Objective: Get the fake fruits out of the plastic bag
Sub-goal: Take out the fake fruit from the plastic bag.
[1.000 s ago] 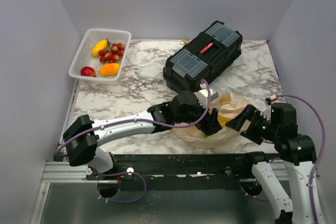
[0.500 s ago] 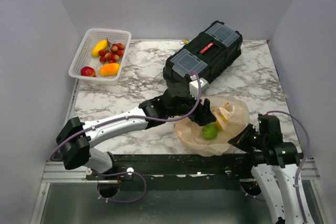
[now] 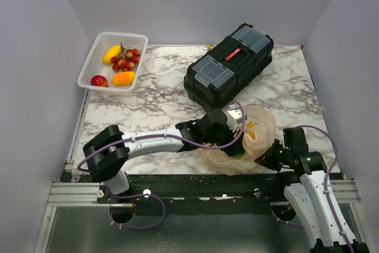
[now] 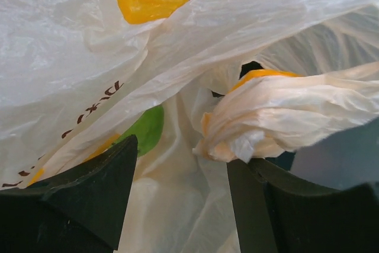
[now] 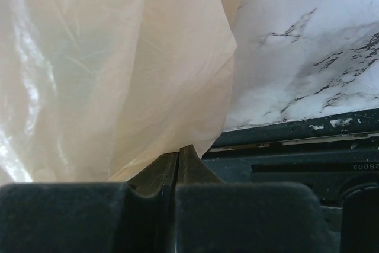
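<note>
The pale-orange plastic bag [image 3: 262, 124] lies crumpled at the table's near edge. My left gripper [image 3: 235, 137] reaches down into its mouth and stands open [image 4: 180, 197], with loose bag film between the fingers [image 4: 89, 194]. Just beyond them a green fruit [image 4: 145, 130] shows through the film. An orange print on the bag peeks from behind a bunched handle [image 4: 284, 117] that rests on the right finger. My right gripper [image 3: 268, 157] is low at the bag's near-right edge, shut on a fold of the plastic bag [image 5: 118, 69]. A red apple [image 3: 99, 80], a berry cluster [image 3: 125, 59], a yellow fruit [image 3: 111, 53] and an orange one [image 3: 123, 78] lie in the basket.
The white mesh basket [image 3: 89, 66] stands at the far left corner. A black toolbox [image 3: 230, 63] lies diagonally just behind the bag. The table's dark front rail [image 5: 296, 131] runs right beside my right gripper.
My left gripper has dropped from the bag's back edge into its mouth, covering the green fruit in the top view. My right gripper has closed, sunk lower and pinched the bag's near-right edge.
</note>
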